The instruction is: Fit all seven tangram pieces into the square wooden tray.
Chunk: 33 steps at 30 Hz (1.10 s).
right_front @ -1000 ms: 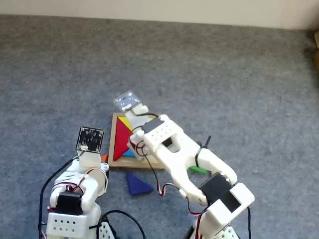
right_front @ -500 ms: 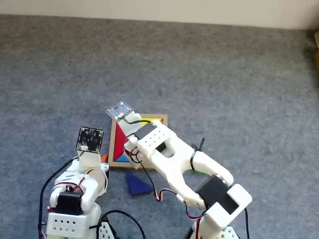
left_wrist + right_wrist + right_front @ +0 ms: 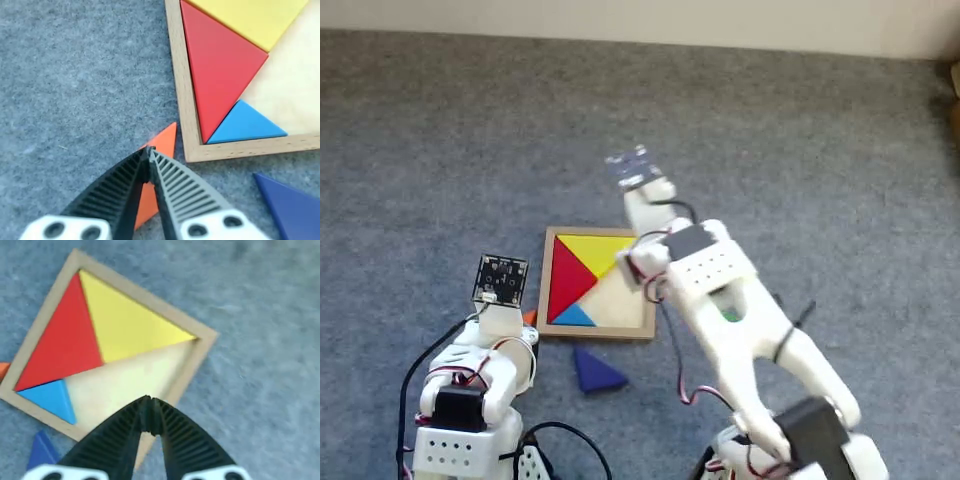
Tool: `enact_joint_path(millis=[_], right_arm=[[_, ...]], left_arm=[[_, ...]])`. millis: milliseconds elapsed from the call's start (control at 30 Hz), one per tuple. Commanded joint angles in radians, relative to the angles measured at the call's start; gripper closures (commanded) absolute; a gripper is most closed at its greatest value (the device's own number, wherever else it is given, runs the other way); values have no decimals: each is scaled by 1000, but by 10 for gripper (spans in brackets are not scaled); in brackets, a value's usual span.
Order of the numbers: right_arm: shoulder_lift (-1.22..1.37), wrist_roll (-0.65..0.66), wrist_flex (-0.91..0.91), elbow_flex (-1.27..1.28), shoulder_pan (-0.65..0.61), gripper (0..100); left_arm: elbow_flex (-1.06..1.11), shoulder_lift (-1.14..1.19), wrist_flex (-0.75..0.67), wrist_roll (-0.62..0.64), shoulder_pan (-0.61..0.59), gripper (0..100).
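Note:
The square wooden tray (image 3: 648, 290) lies mid-table and holds a yellow triangle (image 3: 595, 255), a red triangle (image 3: 565, 285) and a small light blue triangle (image 3: 575, 315); the rest of its floor is bare wood. A dark blue triangle (image 3: 598, 370) lies on the carpet near the tray's front edge. An orange piece (image 3: 167, 141) lies by the tray's front left corner, with my left gripper (image 3: 148, 150) shut and empty just over it. My right gripper (image 3: 148, 402) is shut and empty, raised above the tray's right rim (image 3: 185, 372). A green piece (image 3: 728, 315) peeks out under the right arm (image 3: 720, 290).
Grey carpet covers the table all around the tray, with open room to the far side and to the right. The left arm's base (image 3: 470, 410) stands at the front left. Cables trail from both arms near the front edge.
The right arm has swung from over the tray's left part to near the tray's far right corner, uncovering the tray. The left arm has kept still.

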Motion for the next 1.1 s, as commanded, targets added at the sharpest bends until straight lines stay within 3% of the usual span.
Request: enact_joint_path(millis=[0,133,200,333,667,1067], right_arm=[[-143,3,125,-8,65,918],[-222,-57,262,-5,94,743],[-242,-89,285,-1,107,712],[-262,-14,291,77,133,712],[-252,361,272,305,136,710],[-251,555,33,478,140,710]], left_arm=[[21,1,5,9,-1,991],[21,1,5,9,-1,991],[21,1,5,9,-1,991],[21,1,5,9,-1,991],[21,1,5,9,-1,991],[21,1,5,9,-1,991]])
